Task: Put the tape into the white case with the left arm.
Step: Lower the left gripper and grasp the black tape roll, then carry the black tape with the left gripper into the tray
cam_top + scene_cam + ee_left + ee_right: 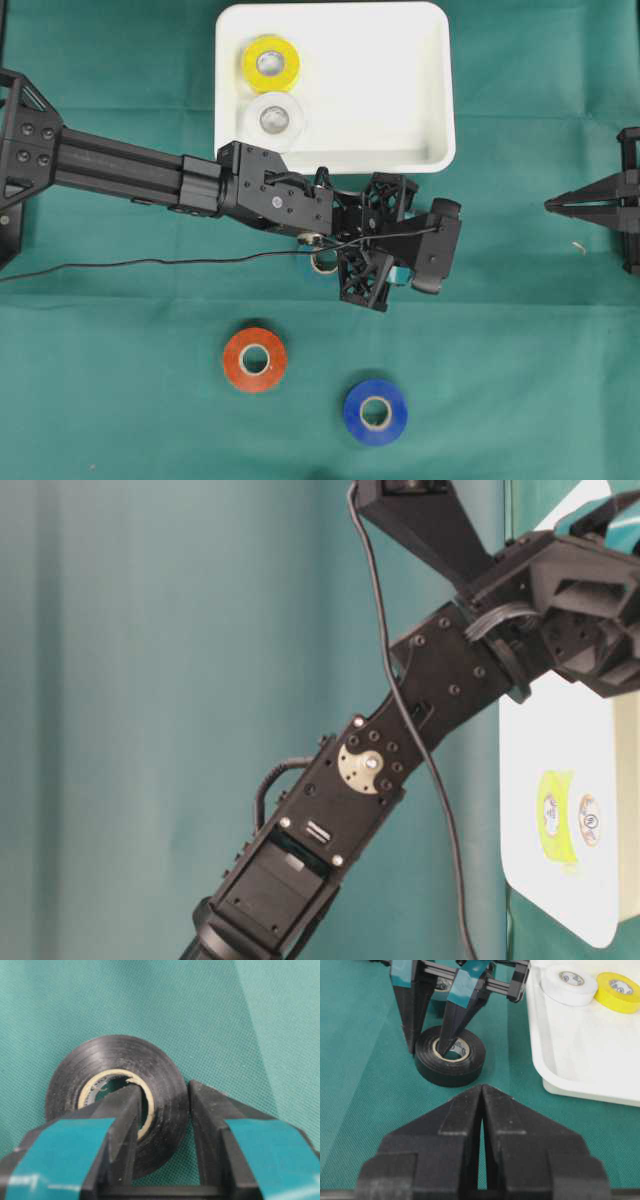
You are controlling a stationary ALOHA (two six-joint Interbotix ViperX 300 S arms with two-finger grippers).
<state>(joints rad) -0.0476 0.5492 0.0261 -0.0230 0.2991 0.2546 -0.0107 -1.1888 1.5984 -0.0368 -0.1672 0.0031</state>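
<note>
Gripping the Black Tape Roll for Transfer

Lifting straight up off the green bench (120,400) comes first, judged from the present hold: one wall of the black tape roll (451,1056) pinched, the roll lying flat on the cloth just beside the white case (400,110). Recommended: rise until the roll clears the case's low wall, then travel across and lower onto a bare part of the floor. Avoid the yellow roll (270,62) and the white roll (275,118) already lying inside near the left wall. Keep the wrist level during the lift; a grip on one wall only may let the roll swing or tilt. Release only once the roll rests on the case floor.

Left gripper (427,1045): closed down on the black tape roll. One finger (117,1125) set inside the cardboard core, the other finger (210,1125) against the outer face, the roll's wall pinched between. Jaws narrow, held apart only by that wall. Roll not yet lifted; underside touching the cloth in the right wrist view.

Right gripper (481,1125): jaws fully closed, tips meeting, nothing held, parked well apart at the right edge of the overhead view.

Orange roll (254,359) and blue roll (375,411): lying on the bench, untouched.
</note>
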